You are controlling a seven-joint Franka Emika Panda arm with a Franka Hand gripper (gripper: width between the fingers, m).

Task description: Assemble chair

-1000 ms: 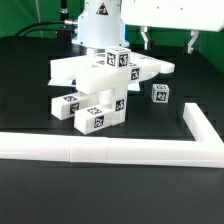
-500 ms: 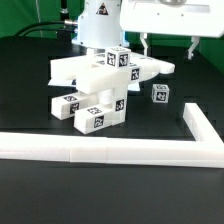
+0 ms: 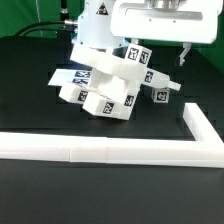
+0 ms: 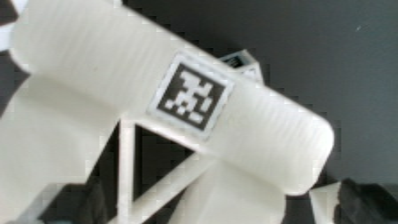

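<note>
The chair (image 3: 112, 85) is a cluster of joined white slabs and bars with black-and-white tags. It leans over toward the exterior view's right, in the middle of the black table. My gripper (image 3: 157, 53) hangs over its upper right part, one finger on each side of a tagged piece, jaws wide open. In the wrist view a tagged white slab of the chair (image 4: 192, 95) fills the picture and runs down between the two dark fingertips (image 4: 68, 206); my gripper (image 4: 217, 208) straddles it. Whether the fingers touch it I cannot tell. A small loose tagged cube (image 3: 160, 97) lies just right of the chair.
A long white L-shaped border rail (image 3: 100, 148) runs along the front of the table and turns back at the exterior view's right (image 3: 200, 125). The arm's white base (image 3: 95, 25) stands behind the chair.
My gripper has come down and to the exterior view's left, over the chair. The chair has tipped and shifted toward the right, against the loose cube. The jaws stay wide.
</note>
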